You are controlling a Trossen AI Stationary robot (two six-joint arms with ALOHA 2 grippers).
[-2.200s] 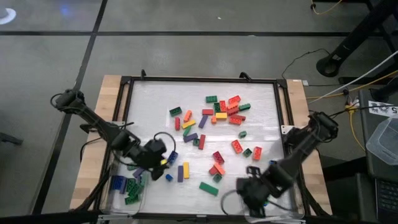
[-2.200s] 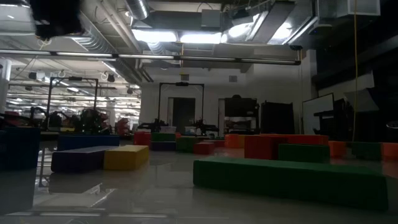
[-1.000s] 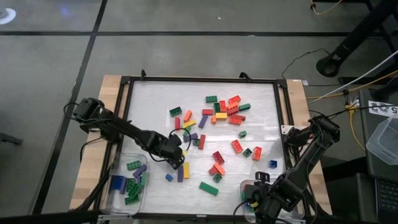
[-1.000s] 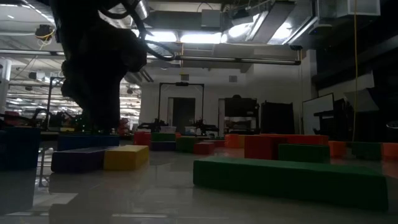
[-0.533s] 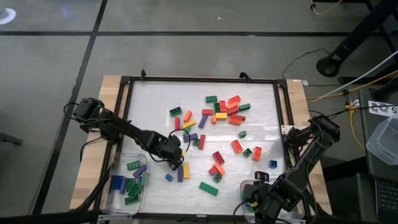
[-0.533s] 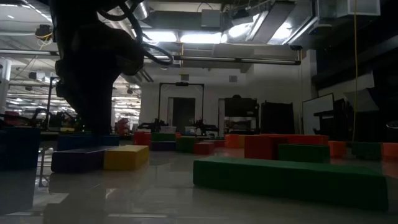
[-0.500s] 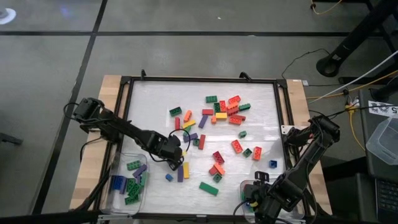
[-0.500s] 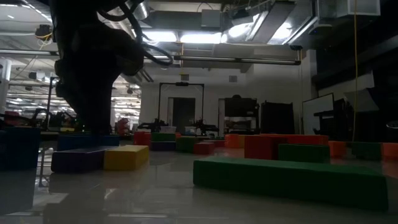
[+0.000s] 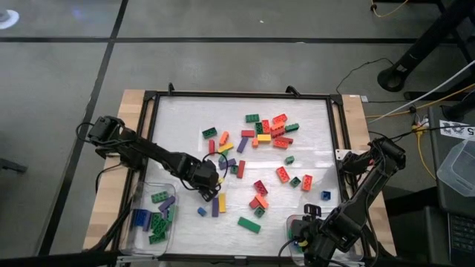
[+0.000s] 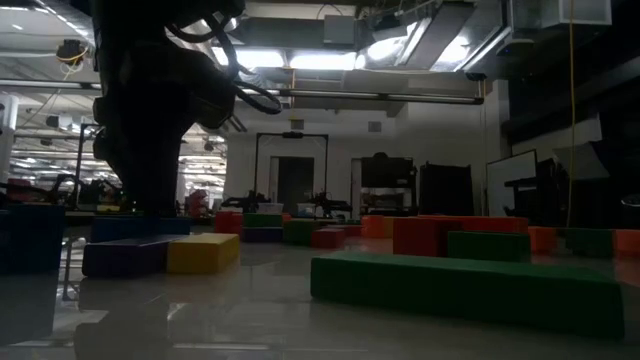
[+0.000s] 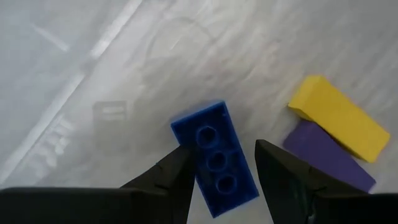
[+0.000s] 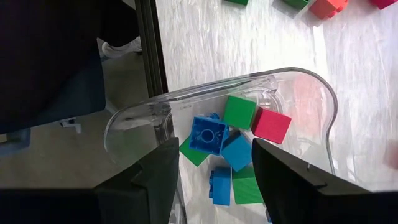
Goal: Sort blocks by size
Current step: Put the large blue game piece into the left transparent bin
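Loose blocks (image 9: 267,130) of many colours lie scattered on the white table. My left gripper (image 9: 208,180) points down near the table's left front. It is open, its fingers on either side of a blue long brick (image 11: 216,155). The brick lies underside up on the table, skewed to the fingers. A yellow brick (image 11: 339,118) and a purple brick (image 11: 326,157) lie just beside it. My right gripper (image 12: 214,146) stands open above a clear tray (image 12: 217,84) at the right front corner, holding nothing. Several small square blocks (image 12: 208,135) lie in that tray. My left gripper comes at the blue brick from above, its fingers along the brick's two long sides. One fingertip (image 11: 183,163) overlaps a long side (image 11: 194,163); whether it touches I cannot tell. A gap shows at the other finger. The brick lies flat on the table.
A second clear tray (image 9: 145,191) at the left front corner holds several long blocks. A long green brick (image 9: 249,224) lies near the front edge, and a small blue one (image 9: 325,195) lies near the right arm. A dark frame (image 9: 241,96) rims the table.
My left gripper has stayed over the blue brick and has turned a little about it. Its finger gap is the same. The blocks and my right gripper have kept still.
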